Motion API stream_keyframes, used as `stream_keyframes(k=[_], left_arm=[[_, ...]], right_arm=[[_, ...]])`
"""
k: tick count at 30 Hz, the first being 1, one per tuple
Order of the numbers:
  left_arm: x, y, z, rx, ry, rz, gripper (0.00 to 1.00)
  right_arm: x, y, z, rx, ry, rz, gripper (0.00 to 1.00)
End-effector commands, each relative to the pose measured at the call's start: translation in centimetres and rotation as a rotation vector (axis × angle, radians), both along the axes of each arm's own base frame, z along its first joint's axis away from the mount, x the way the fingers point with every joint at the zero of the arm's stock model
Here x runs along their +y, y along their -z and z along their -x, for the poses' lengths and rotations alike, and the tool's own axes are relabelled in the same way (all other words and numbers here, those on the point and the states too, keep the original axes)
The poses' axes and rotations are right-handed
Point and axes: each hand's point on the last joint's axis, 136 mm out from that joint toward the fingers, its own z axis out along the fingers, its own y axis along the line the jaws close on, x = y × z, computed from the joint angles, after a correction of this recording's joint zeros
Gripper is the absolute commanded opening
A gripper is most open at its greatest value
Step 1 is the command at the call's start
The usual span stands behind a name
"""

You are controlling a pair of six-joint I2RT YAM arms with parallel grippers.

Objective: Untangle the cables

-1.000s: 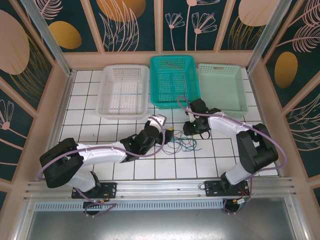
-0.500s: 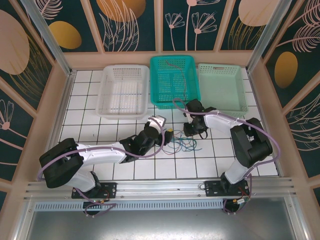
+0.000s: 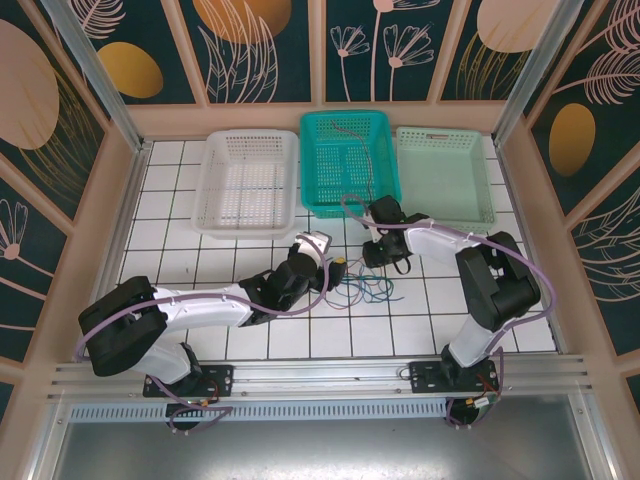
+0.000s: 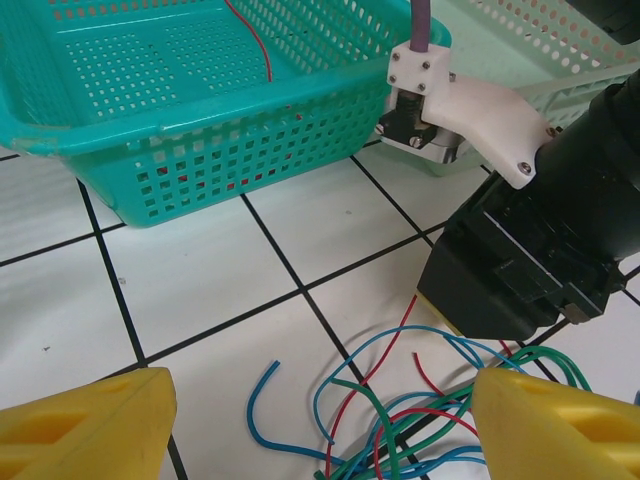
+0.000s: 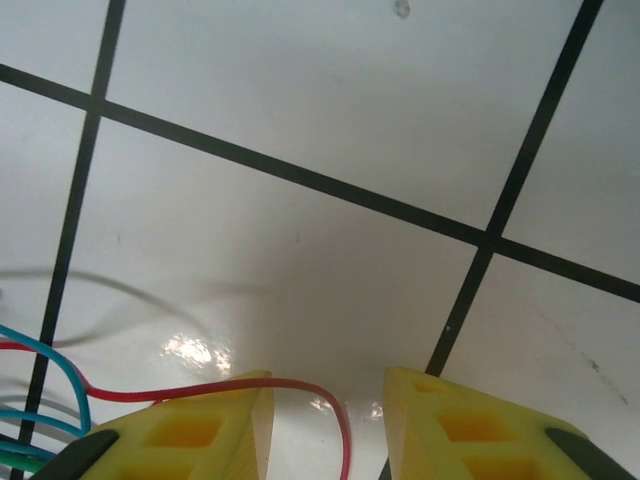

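Lying on the tiled surface (image 3: 200,250), midway between its left and right edges and a little toward the near edge, the cables (image 3: 366,288) are curling over one another in red, green and blue. The left claw (image 3: 338,270) is hovering at their left side with its jaws standing wide apart; in its wrist view the tangle is sitting between and ahead of the two yellow fingers (image 4: 90,425). The right claw (image 3: 383,262) is pointing down at the tangle's far side. Its jaws are standing partly open, and a red strand (image 5: 343,430) is bending through the gap without being pinched. Along the far edge, the teal basket (image 3: 312,160) is holding another red cable (image 4: 255,45), with a white basket (image 3: 215,185) and a green basket (image 3: 485,180) flanking it.
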Motion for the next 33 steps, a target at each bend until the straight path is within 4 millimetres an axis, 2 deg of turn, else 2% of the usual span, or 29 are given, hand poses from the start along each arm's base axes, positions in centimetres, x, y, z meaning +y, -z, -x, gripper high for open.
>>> stream_keyframes(k=[1, 9, 13, 14, 24, 28, 33], left_arm=[[0.2, -1.2, -0.4, -0.023, -0.015, 0.041, 0.78], [0.4, -1.0, -0.3, -0.021, -0.018, 0.042, 0.78], [0.5, -1.2, -0.4, -0.026, -0.022, 0.043, 0.78], [0.5, -1.2, -0.3, -0.026, -0.021, 0.044, 0.78], [0.7, -1.6, -0.5, -0.043, -0.032, 0.051, 0.78], [0.1, -2.1, -0.7, -0.06, -0.014, 0.045, 0.78], [-1.4, -3.3, -1.0, -0.118, 0.049, 0.024, 0.78]], right_arm=[[0.2, 1.0, 0.3, 0.01, -0.037, 0.02, 0.31], [-1.4, 2.4, 1.2, 0.026, -0.044, 0.093, 0.12], [-1.2, 1.3, 0.7, -0.014, -0.043, 0.072, 0.0], [-1.2, 0.9, 0.7, -0.028, -0.043, 0.066, 0.0], [-2.2, -6.0, 0.5, -0.193, 0.0, 0.022, 0.0], [-1.8, -9.2, 0.5, -0.268, 0.01, -0.031, 0.0], [-0.3, -13.0, 0.8, -0.342, -0.034, -0.097, 0.0]])
